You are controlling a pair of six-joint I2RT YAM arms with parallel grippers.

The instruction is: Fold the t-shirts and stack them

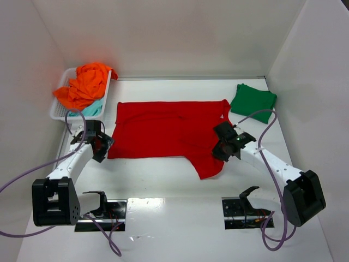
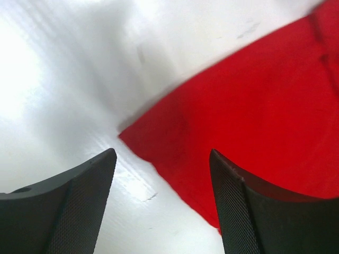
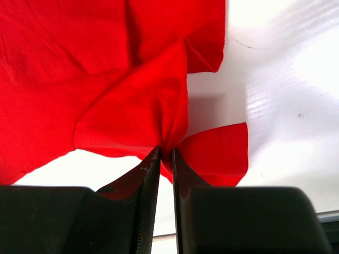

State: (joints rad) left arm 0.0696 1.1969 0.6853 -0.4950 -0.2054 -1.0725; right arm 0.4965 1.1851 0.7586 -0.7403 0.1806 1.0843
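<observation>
On desk (image 1: 163, 185): 1 red shirt (image 1: 163, 128), 1 green shirt (image 1: 253, 100); 1 orange shirt (image 1: 87, 84), 1 teal shirt (image 1: 94, 107) in basket (image 1: 56, 112); left fingers (image 2: 79, 201) spread, right fingers (image 3: 137, 201) pinching red shirt.

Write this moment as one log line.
left hand: open over red shirt corner | right hand: pinching red shirt | green shirt: folded, far right

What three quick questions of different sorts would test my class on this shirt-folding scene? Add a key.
1. True or false: the right gripper is shut on the red t-shirt.
2. The topmost t-shirt in the white basket is: A orange; B black; C yellow.
3. Fill in: the left gripper stands over a corner of the red t-shirt with its jaws ____.
Key: 1 true; 2 A; 3 open.
</observation>
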